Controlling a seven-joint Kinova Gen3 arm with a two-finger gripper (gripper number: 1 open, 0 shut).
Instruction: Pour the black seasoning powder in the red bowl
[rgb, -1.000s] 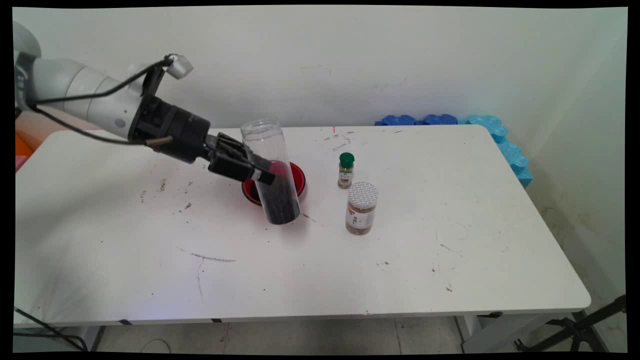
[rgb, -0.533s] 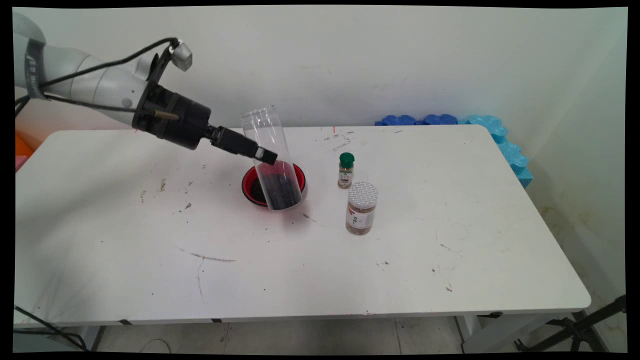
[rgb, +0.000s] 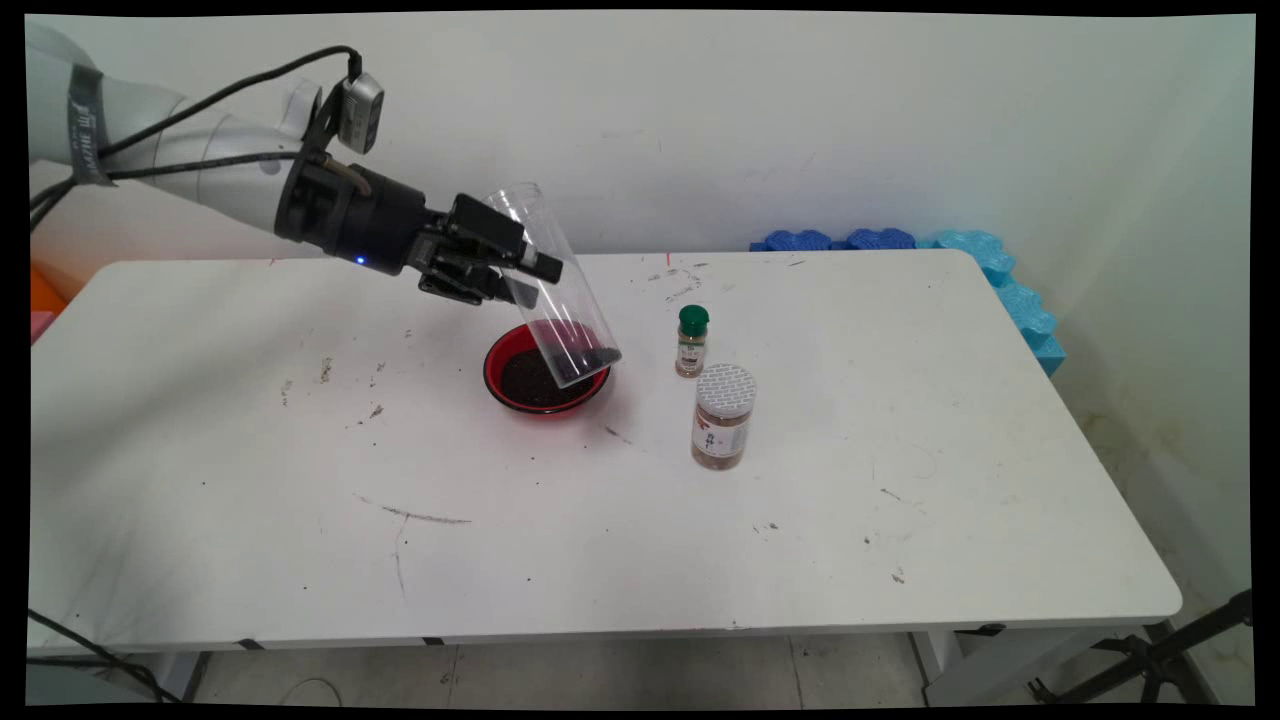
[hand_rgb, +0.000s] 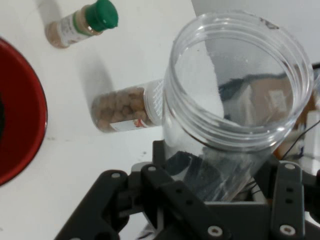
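Note:
My gripper (rgb: 535, 275) is shut on a clear plastic jar (rgb: 565, 325) and holds it in the air, tilted. The jar's open mouth points up and to the left, and its lower end hangs over the red bowl (rgb: 497, 358). A few dark grains show at that lower end, and dark grains lie in the bowl. In the hand view the jar's mouth (hand_rgb: 235, 85) fills the upper right, the gripper (hand_rgb: 220, 185) clasps its body below, and the bowl's rim (hand_rgb: 25, 135) shows at the left.
A small spice bottle with a green cap (rgb: 691, 342) (hand_rgb: 80, 22) stands right of the bowl. A brown-filled jar with a white lid (rgb: 722, 417) (hand_rgb: 127, 109) stands in front of it. Blue foam pieces (rgb: 900, 240) line the table's back right corner.
The jar stayed in my gripper and tilted further. It stayed over the bowl. Far less dark grain shows inside it now.

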